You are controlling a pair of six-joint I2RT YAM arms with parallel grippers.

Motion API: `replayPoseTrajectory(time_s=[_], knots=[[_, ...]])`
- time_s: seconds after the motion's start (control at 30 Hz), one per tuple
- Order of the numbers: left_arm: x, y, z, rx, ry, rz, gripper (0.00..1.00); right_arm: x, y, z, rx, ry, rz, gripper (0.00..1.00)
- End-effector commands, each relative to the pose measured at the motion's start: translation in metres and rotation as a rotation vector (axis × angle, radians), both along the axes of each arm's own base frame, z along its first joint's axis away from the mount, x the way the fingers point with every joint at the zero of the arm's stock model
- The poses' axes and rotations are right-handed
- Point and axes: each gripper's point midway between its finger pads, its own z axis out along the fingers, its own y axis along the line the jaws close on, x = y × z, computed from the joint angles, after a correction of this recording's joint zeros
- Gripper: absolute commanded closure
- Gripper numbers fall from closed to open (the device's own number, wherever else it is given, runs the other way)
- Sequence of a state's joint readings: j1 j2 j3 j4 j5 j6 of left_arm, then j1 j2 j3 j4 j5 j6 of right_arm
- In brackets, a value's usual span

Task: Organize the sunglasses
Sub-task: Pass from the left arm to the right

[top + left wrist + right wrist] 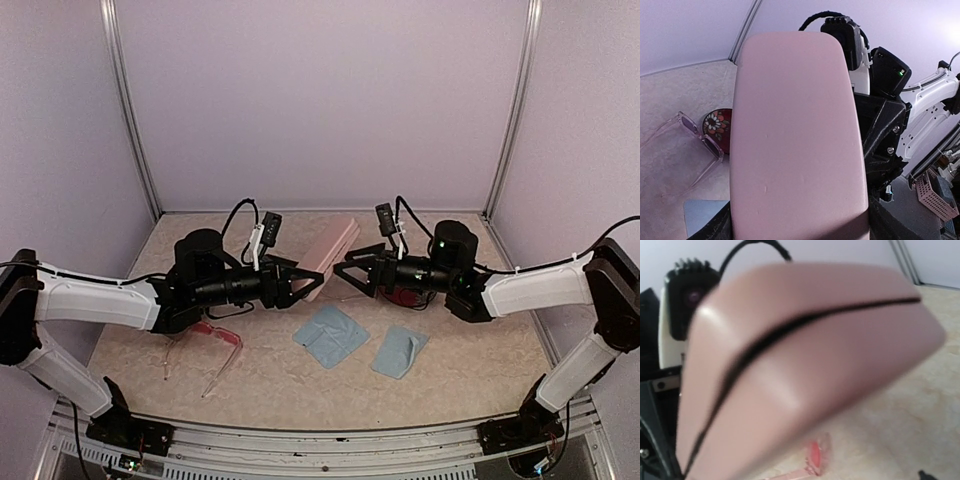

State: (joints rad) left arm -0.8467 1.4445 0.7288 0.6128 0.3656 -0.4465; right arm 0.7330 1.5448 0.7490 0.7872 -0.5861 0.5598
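Observation:
A closed oblong pink case point(328, 252) is held off the table by its near end, with my left gripper point(303, 284) shut on it. In the left wrist view the case point(797, 135) fills the frame between the black fingers. My right gripper point(348, 272) stands open just right of the case, its fingers apart from it. The red-pink sunglasses point(216, 339) lie unfolded on the table under my left arm, and show blurred below the case point(815, 455). The pale clear sunglasses point(699, 141) lie on the table beside a red floral case point(719, 128).
Two light-blue cloths point(330, 335) point(400, 351) lie on the table in front of the grippers. The red floral case point(405, 296) sits under my right wrist. Lilac walls close off the back and both sides.

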Motion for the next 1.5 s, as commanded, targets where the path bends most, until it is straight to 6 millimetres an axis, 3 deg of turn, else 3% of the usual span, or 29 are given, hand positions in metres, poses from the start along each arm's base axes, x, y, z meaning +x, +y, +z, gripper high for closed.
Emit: replayPoseTrajectory(time_s=[0.0,0.37,0.9,1.0,1.2,1.47], knots=[[-0.021,-0.002,0.040,-0.137,-0.062,-0.091,1.00,-0.015,0.007,0.012,0.055,-0.061,0.081,0.00],[-0.030,-0.003,0.049,-0.185,-0.054,-0.143,1.00,-0.029,0.012,0.033,0.107,-0.158,0.134,0.01],[-0.033,-0.005,0.044,-0.194,-0.035,-0.163,1.00,-0.015,0.010,0.036,0.126,-0.113,0.061,0.03],[-0.026,-0.003,0.040,-0.180,-0.023,-0.118,1.00,-0.011,0.010,0.033,0.117,-0.092,0.037,0.01],[0.008,0.012,0.024,-0.080,-0.011,0.117,1.00,0.010,0.002,0.027,0.079,-0.003,-0.096,0.00],[0.013,-0.001,0.012,0.081,-0.094,0.232,1.00,0.029,0.010,0.025,0.061,0.126,-0.148,0.02]])
